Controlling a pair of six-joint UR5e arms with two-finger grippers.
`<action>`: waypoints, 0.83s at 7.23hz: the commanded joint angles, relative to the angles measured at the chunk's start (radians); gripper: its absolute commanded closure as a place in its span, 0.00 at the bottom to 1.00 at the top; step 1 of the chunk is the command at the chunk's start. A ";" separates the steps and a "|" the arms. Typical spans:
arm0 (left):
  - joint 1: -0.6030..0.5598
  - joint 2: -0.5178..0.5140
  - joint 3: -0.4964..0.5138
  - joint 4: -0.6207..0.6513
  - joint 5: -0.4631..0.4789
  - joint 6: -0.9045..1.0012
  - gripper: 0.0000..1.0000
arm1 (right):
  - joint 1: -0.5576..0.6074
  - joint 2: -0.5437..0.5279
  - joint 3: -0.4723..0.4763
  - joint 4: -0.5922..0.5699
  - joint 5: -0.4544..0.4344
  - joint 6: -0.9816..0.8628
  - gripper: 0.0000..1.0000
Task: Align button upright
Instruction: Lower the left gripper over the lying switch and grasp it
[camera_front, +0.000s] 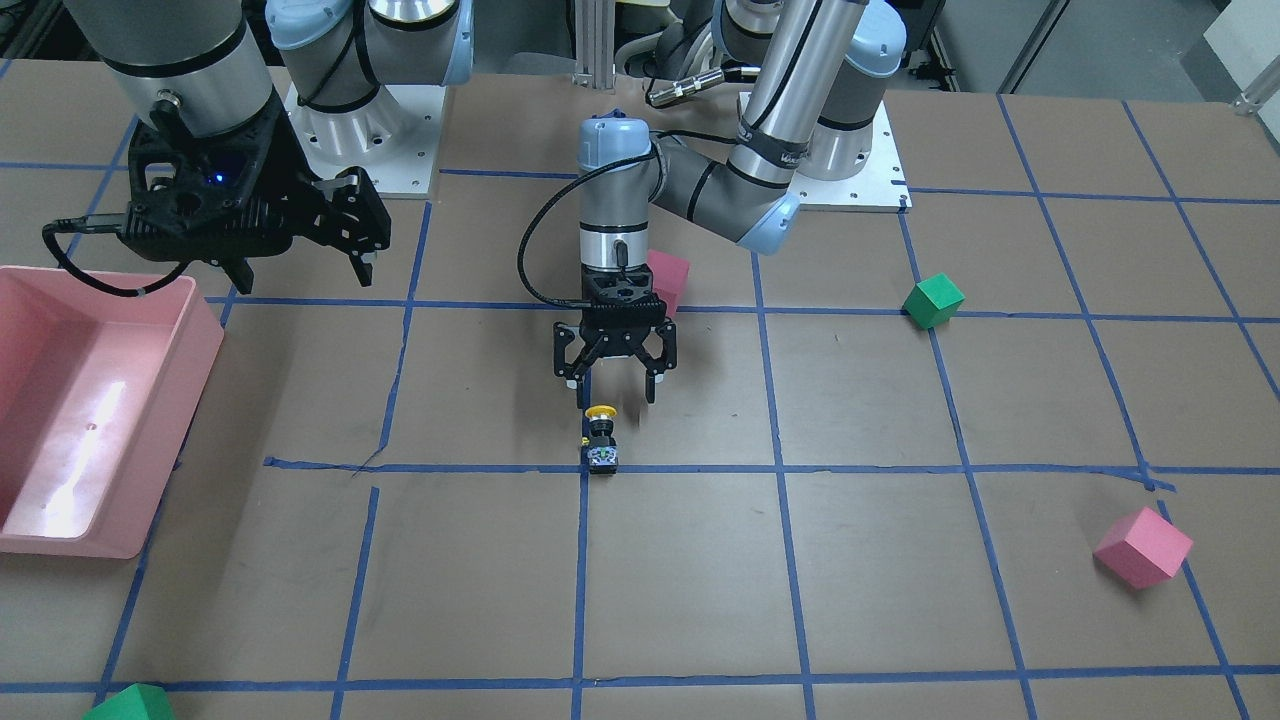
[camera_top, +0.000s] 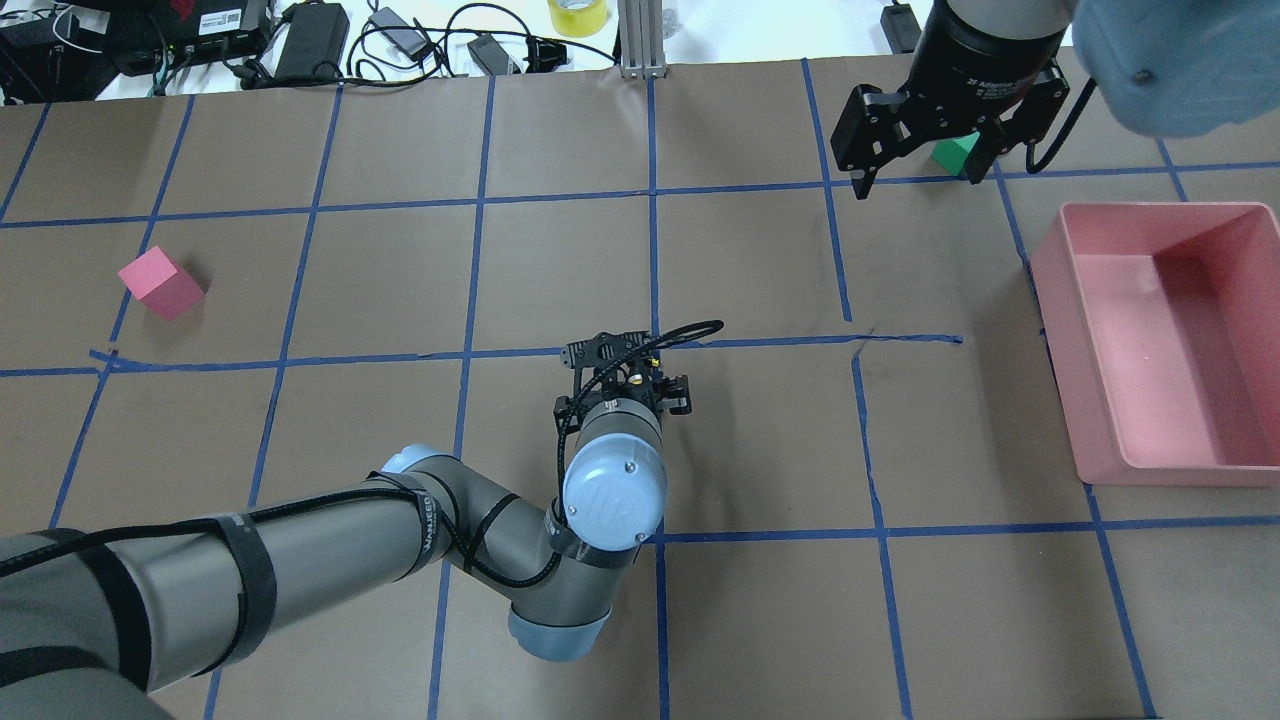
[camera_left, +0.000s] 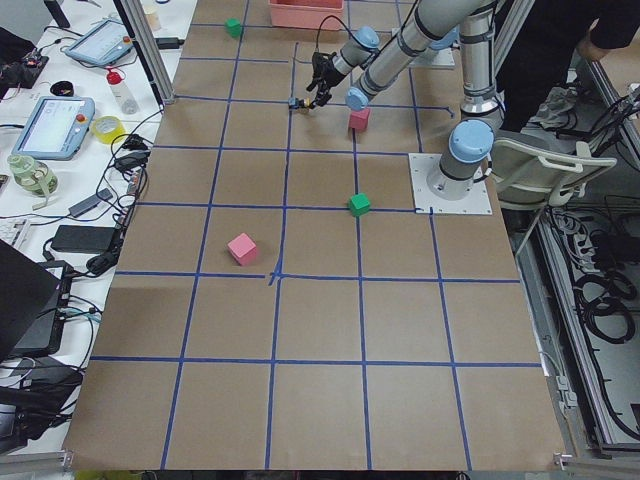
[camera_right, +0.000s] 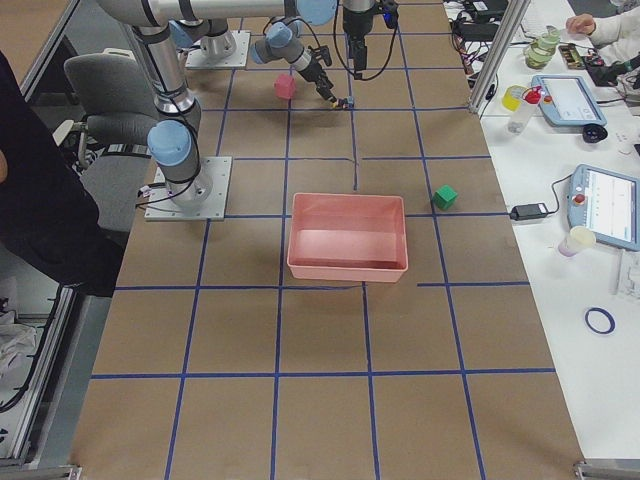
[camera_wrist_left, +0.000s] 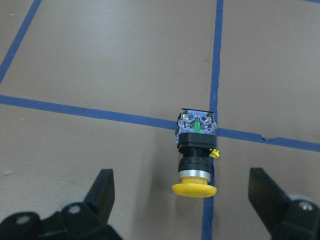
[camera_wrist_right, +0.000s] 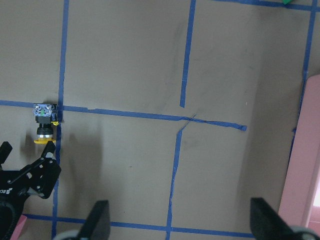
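Near the middle of the brown paper-covered table (camera_front: 700, 580), we see the button (camera_front: 601, 440) lying on its side rather than upright. Its grey-black base rests where two blue tape lines (camera_front: 480, 466) cross, and its yellow mushroom cap points back toward the robot. Just above it, slightly to the robot's side, hovers the left gripper (camera_front: 611, 388). It points down at a slant with its jaws spread wide and nothing between them. The left wrist view shows one finger off to each side of the button, well clear of it, with the cap nearest the camera. The right gripper (camera_front: 300, 270) hangs high and well apart, beside the pink bin (camera_front: 205, 340), also wide open and empty. We judge the step in hand to be the approach before the grasp, with no contact made yet. As we read it, the next move calls for the left gripper to shift a little forward over the black collar and descend until the fingers flank the body. It would then close across the body, lift, and tip the button so the base sits flat and the cap faces up. The round collar may roll as the fingers close, so a centred squeeze matters.
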 joint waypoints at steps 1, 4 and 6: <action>-0.034 -0.040 0.009 0.025 0.013 -0.008 0.12 | 0.000 0.000 0.000 0.000 0.000 0.000 0.00; -0.035 -0.056 0.041 0.023 0.021 0.005 0.18 | 0.000 0.000 0.000 0.000 0.000 0.000 0.00; -0.035 -0.060 0.043 0.023 0.029 0.047 0.22 | 0.000 -0.002 0.000 0.000 0.000 -0.008 0.00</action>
